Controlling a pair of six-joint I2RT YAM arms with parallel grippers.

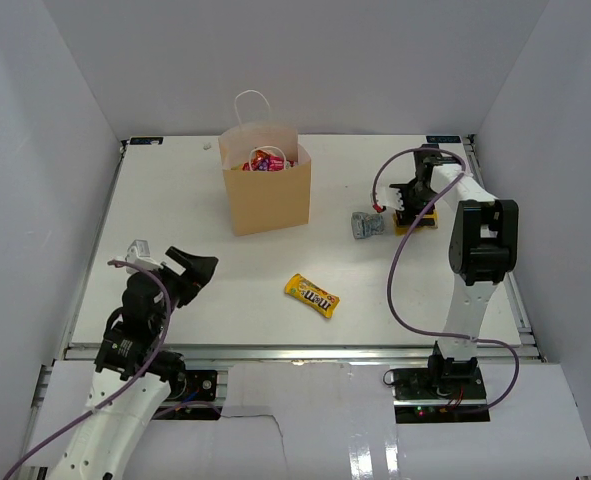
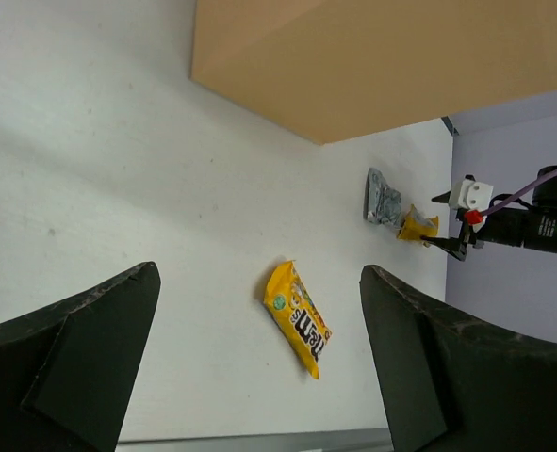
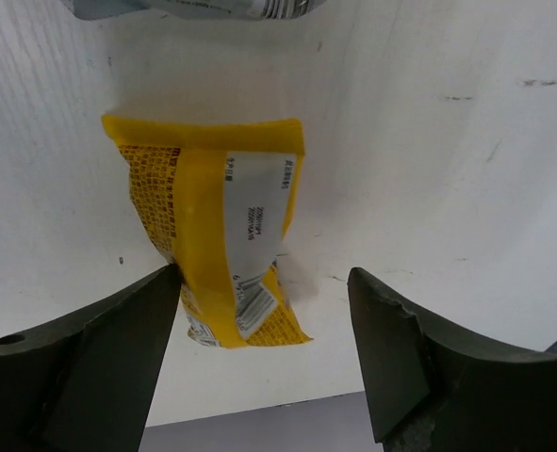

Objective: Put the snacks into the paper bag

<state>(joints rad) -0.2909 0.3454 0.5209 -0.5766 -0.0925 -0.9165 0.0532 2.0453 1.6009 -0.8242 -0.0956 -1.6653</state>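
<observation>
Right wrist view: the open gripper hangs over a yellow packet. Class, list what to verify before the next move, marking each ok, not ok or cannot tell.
1. Right gripper jaws open: ok.
2. Yellow crinkly plastic packet centred between the fingers: not ok, it lies off toward one finger.
3. Silver foil packet clear of the jaws: ok.
4. Tan kraft paper bag upright, mouth open: ok.
5. Left gripper away from the bag: ok.
6. Fingertip height above the white table: cannot tell.
</observation>
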